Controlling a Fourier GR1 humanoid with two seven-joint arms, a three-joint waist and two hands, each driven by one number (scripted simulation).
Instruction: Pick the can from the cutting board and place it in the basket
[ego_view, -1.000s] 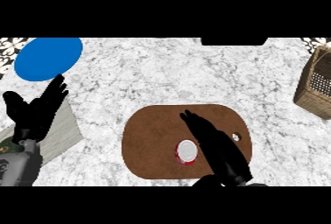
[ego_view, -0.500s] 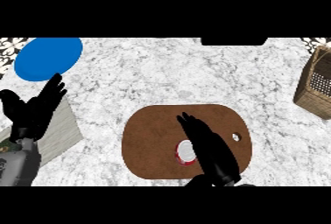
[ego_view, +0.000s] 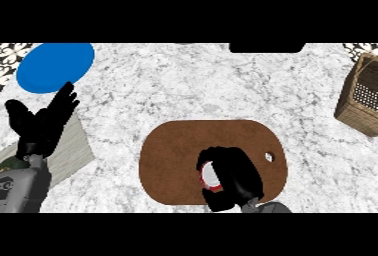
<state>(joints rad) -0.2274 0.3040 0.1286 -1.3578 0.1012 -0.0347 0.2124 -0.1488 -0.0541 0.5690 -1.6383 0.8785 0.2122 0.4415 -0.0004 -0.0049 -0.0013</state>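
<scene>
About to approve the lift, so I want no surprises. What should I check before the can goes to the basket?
1. Right hand curled round the can: ok.
2. Can fully enclosed by the fingers: cannot tell, the hand hides most of it.
3. Can over the cutting board, lift not yet evident: ok.
4. Basket in view at the right edge: ok; its inside: cannot tell, cut off by the edge.
5. Left hand open, resting at the left, away from the board: ok.
6. Blue plate far left, off the route: ok.
</scene>
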